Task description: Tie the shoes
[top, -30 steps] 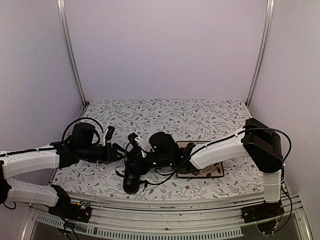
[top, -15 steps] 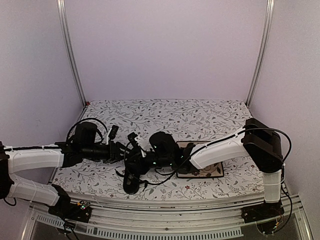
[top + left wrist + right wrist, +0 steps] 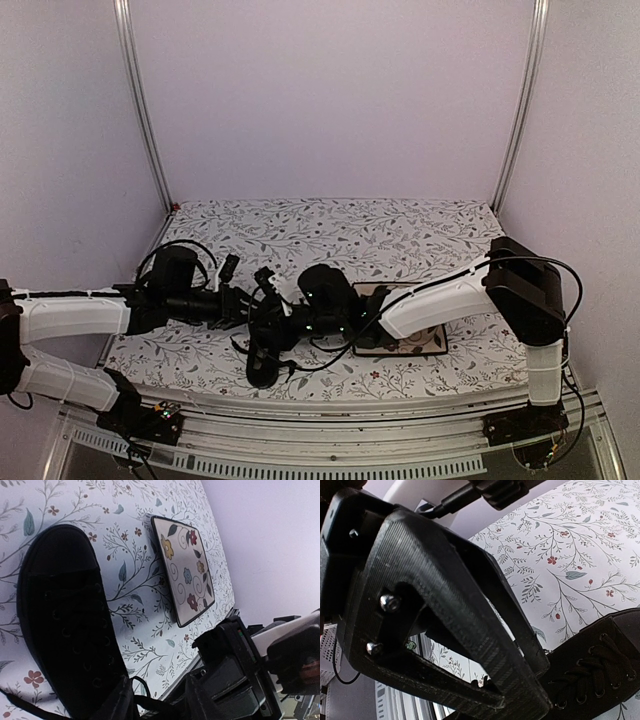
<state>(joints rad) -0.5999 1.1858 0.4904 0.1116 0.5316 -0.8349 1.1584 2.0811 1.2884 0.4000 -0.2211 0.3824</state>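
Observation:
The black shoe (image 3: 262, 368) lies near the table's front edge, mostly under my two grippers. In the left wrist view the shoe (image 3: 65, 620) fills the left side, toe pointing up. My left gripper (image 3: 243, 305) is at the shoe's left; its jaws (image 3: 157, 696) are open and a thin black lace (image 3: 150, 703) runs across the gap. My right gripper (image 3: 272, 325) is over the shoe. In the right wrist view its fingers (image 3: 540, 680) meet at the tips beside the shoe's eyelets (image 3: 600, 665). They look shut on a lace, which is mostly hidden.
A square floral plate (image 3: 420, 342) lies right of the shoe under my right forearm; it also shows in the left wrist view (image 3: 185, 570). The right gripper's body (image 3: 235, 665) is close to my left fingers. The table's front edge is near.
My left gripper has moved right, closing in on the shoe and the right gripper. The right arm and the shoe have not moved.

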